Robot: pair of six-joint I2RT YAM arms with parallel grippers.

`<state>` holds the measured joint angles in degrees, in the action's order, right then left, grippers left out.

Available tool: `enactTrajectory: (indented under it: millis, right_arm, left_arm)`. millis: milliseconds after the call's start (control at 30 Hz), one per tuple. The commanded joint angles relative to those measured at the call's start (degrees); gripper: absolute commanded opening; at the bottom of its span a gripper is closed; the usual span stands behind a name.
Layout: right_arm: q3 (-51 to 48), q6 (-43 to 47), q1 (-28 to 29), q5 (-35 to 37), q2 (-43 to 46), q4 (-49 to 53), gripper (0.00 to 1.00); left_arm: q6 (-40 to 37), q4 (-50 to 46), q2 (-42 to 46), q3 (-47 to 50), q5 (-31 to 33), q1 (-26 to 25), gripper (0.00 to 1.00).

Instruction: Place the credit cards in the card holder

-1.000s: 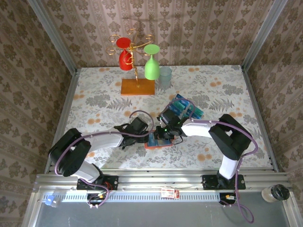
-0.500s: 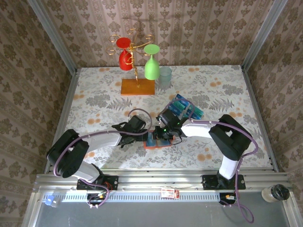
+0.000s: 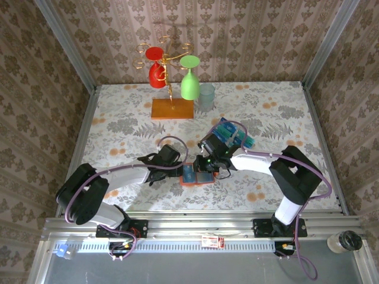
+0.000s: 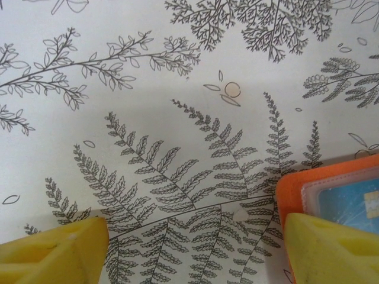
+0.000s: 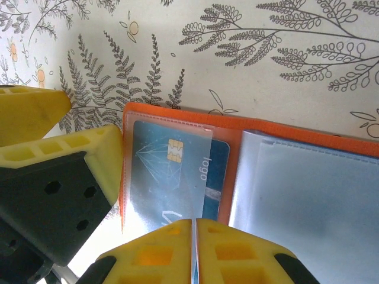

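Right pincer (image 5: 194, 236) closed above card holder (image 5: 234, 154); left pincer (image 4: 192, 248) spread wide.

One orange-red square folding wallet (image 3: 195, 182). One blue plastic chip card (image 5: 172, 171) in its pocket. More blue and teal cards (image 3: 228, 132) in one clear plastic rack (image 3: 235, 125), too tightly packed to count. Two stemmed goblets: one red goblet (image 3: 156, 66), one green goblet (image 3: 189, 84). One clear tumbler (image 3: 206, 96). One gold wire stand (image 3: 172, 108). Two yellow-fingered grippers: left gripper (image 4: 195, 251), right gripper (image 5: 194, 251).

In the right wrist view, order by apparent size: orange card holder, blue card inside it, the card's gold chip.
1. Orange card holder, cut off by the frame.
2. Blue card, partly hidden.
3. Gold chip, clearly smallest.
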<state>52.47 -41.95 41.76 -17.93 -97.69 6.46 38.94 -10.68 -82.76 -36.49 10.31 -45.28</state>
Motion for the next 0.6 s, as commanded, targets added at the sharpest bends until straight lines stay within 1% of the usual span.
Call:
enactTrajectory:
  millis: [0, 567]
  right_arm:
    - [0.61, 0.74, -0.18, 0.3, -1.62, 0.31, 0.1]
    - [1.66, 0.61, -0.13, -0.67, -4.98, -0.25, 0.09]
  left_arm:
    - [-0.27, 0.25, -0.62, 1.02, 0.69, 0.48, 0.78]
    - [-0.45, 2.82, -3.28, 1.8, -0.28, 0.59, 0.77]
